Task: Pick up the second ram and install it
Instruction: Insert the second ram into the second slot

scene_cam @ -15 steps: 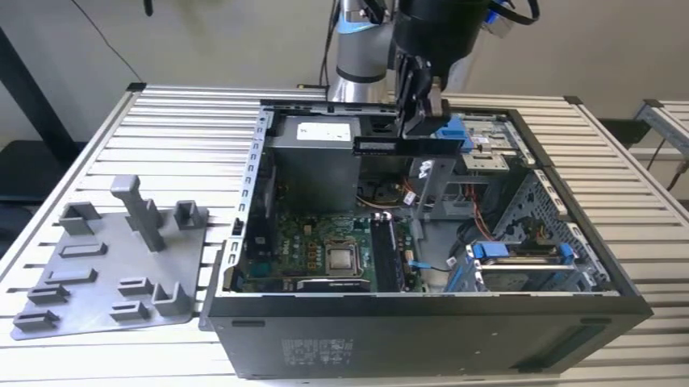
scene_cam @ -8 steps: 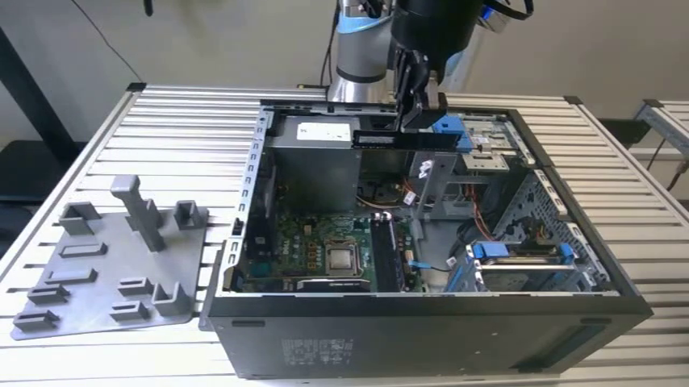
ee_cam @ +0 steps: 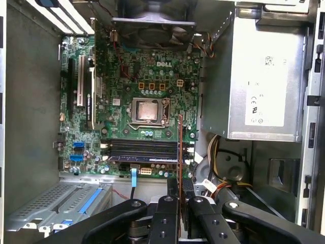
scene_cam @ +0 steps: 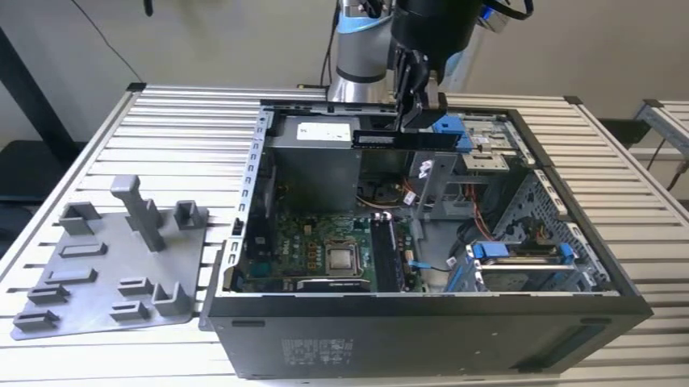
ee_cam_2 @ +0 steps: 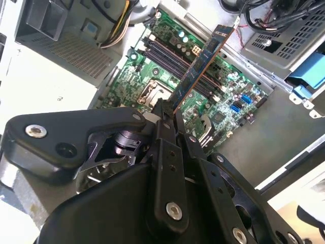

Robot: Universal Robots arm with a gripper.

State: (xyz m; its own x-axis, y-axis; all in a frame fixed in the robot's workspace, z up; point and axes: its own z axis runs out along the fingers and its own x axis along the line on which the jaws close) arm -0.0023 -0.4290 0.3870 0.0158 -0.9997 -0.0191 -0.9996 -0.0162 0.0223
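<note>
My gripper (scene_cam: 415, 119) hangs over the open computer case (scene_cam: 431, 322), near its back wall, shut on the second ram (scene_cam: 404, 139). The ram is a long dark stick held level, well above the motherboard (scene_cam: 323, 250). In the second wrist view the ram (ee_cam_2: 203, 63) sticks out from between the fingers of the gripper (ee_cam_2: 170, 109), angled over the memory slots (ee_cam_2: 172, 58). The first wrist view has the ram (ee_cam: 180, 147) edge-on, crossing the memory slots (ee_cam: 142, 150) at a right angle and apart from them, with the gripper (ee_cam: 180, 190) below.
A grey holder plate (scene_cam: 108, 266) with upright blocks lies on the slatted table at the exterior view's left. Inside the case are the processor socket (ee_cam: 147, 109), the power supply (ee_cam: 264, 81), loose cables (ee_cam: 213, 180) and a blue-tabbed drive cage (scene_cam: 517, 254).
</note>
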